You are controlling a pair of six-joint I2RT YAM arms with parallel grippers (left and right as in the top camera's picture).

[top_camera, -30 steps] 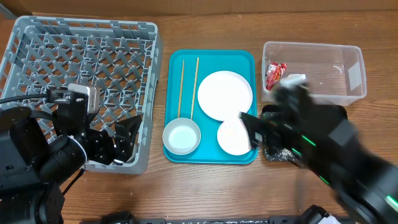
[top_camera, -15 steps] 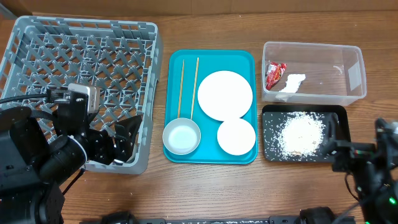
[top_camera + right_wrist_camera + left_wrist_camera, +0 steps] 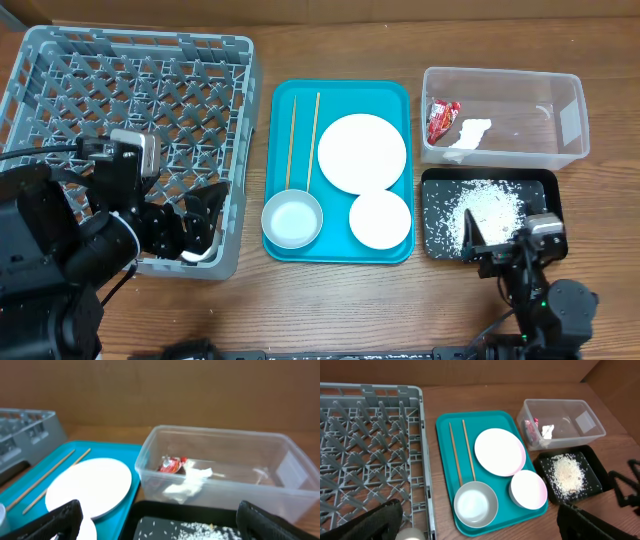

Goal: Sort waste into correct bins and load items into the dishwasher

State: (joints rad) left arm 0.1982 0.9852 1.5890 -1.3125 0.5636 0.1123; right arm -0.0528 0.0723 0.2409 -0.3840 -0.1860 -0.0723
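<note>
The red wrapper (image 3: pixel 441 118) and white tissue (image 3: pixel 466 135) lie in the clear tub (image 3: pixel 560 110). Rice scraps (image 3: pixel 490 208) lie in the black tray (image 3: pixel 435 215). On the teal tray (image 3: pixel 340 252) are two chopsticks (image 3: pixel 292 140), the white plate (image 3: pixel 362 152), a white bowl (image 3: pixel 380 220) and a grey bowl (image 3: pixel 292 220). The grey rack (image 3: pixel 130 90) stands at the left, with a white cup (image 3: pixel 410 535) at its front right corner. My left gripper (image 3: pixel 200 225) is open and empty over that corner. My right gripper (image 3: pixel 505 245) is open and empty at the black tray's front edge.
The wrist views show the same things: the plate (image 3: pixel 499 451), grey bowl (image 3: pixel 476 505) and tub (image 3: pixel 562 422) from the left, the tub (image 3: pixel 220 467), wrapper (image 3: pixel 172 464) and tissue (image 3: pixel 192 482) from the right. Bare wooden table lies between rack and teal tray.
My right arm has drawn back from over the black tray and white bowl to the front right, then come back over the tray's front edge. The rice heap now shows. The left arm has hardly moved.
</note>
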